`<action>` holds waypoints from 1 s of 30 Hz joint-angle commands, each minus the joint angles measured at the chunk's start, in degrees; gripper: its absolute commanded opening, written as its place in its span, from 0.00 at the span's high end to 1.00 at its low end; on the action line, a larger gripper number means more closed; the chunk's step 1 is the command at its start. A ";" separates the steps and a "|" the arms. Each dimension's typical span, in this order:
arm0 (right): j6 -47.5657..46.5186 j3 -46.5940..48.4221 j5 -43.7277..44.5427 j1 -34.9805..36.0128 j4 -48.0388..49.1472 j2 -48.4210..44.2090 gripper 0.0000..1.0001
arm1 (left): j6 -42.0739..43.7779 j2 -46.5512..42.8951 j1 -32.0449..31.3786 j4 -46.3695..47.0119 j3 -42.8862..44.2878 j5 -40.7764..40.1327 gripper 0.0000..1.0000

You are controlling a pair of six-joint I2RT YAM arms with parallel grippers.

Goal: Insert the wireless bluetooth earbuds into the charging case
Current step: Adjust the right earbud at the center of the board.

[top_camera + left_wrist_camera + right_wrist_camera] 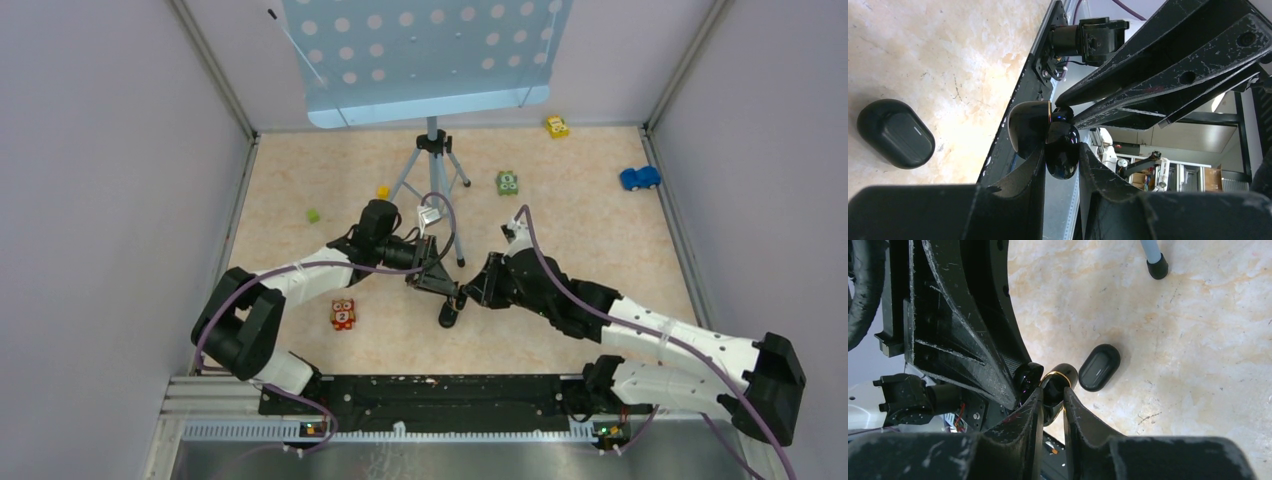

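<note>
The charging case [448, 315] is a matte black oval pebble lying shut on the marbled table, also seen in the left wrist view [895, 132] and the right wrist view [1099, 367]. Both grippers meet in the air just above it. My left gripper [1062, 149] is shut on a glossy black earbud [1062, 162]. My right gripper [1052, 390] is shut on a black earbud with a gold ring [1062, 374]. The two earbuds touch tip to tip; whether they are joined I cannot tell. From above, both grippers [461, 294] hide the earbuds.
A tripod [432, 160] carrying a blue dotted board [420, 50] stands behind the arms. Toys lie scattered: an orange owl block [342, 314], a green block [507, 183], a yellow toy [556, 126], a blue car [639, 178], small cubes [313, 215]. Walls enclose three sides.
</note>
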 commanded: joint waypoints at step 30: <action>16.84 -6.10 35.79 -4.02 -34.37 -37.00 0.27 | -3.46 22.20 -13.86 17.75 15.53 -0.07 1.00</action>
